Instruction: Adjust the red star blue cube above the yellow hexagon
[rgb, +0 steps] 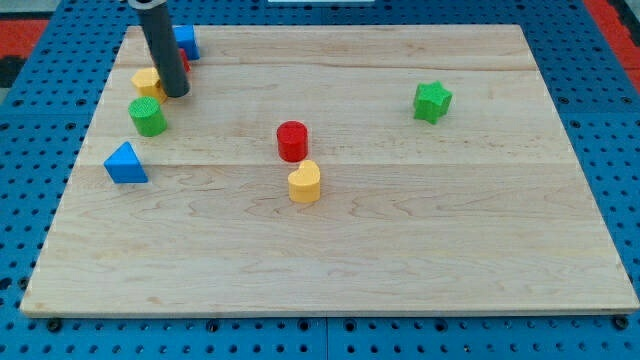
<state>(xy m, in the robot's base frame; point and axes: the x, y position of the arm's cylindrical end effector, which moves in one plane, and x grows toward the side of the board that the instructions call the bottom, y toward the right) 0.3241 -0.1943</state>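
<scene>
Wooden surface (400, 260): pale planks on a blue pegboard.
Tip (177, 94): my tip sits at the view's upper left, touching or just beside the yellow hexagon's right side; the end effector is a bare rod with no jaws to part or close.
Yellow hexagon (146, 82): directly above the green cylinder (149, 117).
Blue cube (185, 41): behind the rod, near the top edge.
Red star (184, 62): mostly hidden by the rod, shape probably a star.
Blue triangle (126, 164): near the left edge.
Centre: red cylinder (292, 141) just above the yellow heart (305, 182).
Green star (432, 101): alone at the right.
</scene>
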